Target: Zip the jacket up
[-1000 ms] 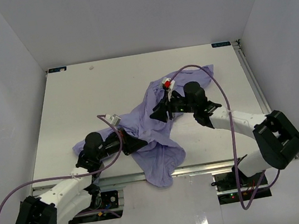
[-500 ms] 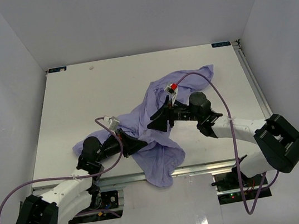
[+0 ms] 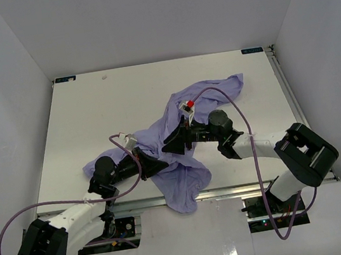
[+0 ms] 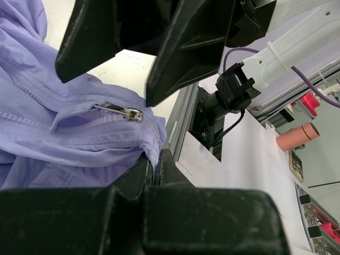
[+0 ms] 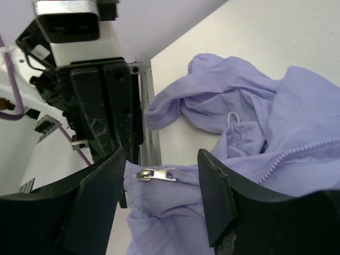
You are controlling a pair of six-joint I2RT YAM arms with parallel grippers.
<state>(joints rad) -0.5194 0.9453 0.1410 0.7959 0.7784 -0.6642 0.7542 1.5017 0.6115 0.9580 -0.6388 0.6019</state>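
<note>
The lavender jacket (image 3: pixel 178 136) lies crumpled across the middle of the table, one part hanging over the near edge. My left gripper (image 3: pixel 162 163) is shut on a fold of the jacket's hem (image 4: pixel 151 139), just below the silver zipper pull (image 4: pixel 123 111). My right gripper (image 3: pixel 168 147) is open, its fingers (image 5: pixel 218 199) on either side of the same zipper pull (image 5: pixel 155 174), which lies flat on the fabric between them without being touched. The two grippers face each other closely.
The white table (image 3: pixel 91 113) has a metal rail along its near edge (image 3: pixel 231 189). Purple cables loop from both arms (image 3: pixel 243 100). White walls enclose the table on three sides.
My right gripper has moved left and down along the jacket towards my left gripper. My left gripper has stayed nearly in place, holding the fabric.
</note>
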